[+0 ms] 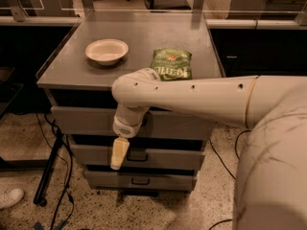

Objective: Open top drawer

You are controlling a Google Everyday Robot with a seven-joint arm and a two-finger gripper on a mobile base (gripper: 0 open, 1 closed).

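The top drawer (86, 121) is the wide grey front just under the cabinet top. It looks closed, and my wrist hides the middle of its front, where its handle would be. My gripper (119, 153) hangs down from the wrist, cream-coloured. It is just below the top drawer's front, before the left part of the middle drawer (168, 158). It sits left of that drawer's black handle (137, 156) and holds nothing that I can see.
The bottom drawer (158, 180) has a black handle (140, 180). On the cabinet top (144, 37) stand a white bowl (107, 51) and a green chip bag (171, 64). Cables and a black stand (48, 176) lie at the left, with a white shoe (9, 197) on the floor.
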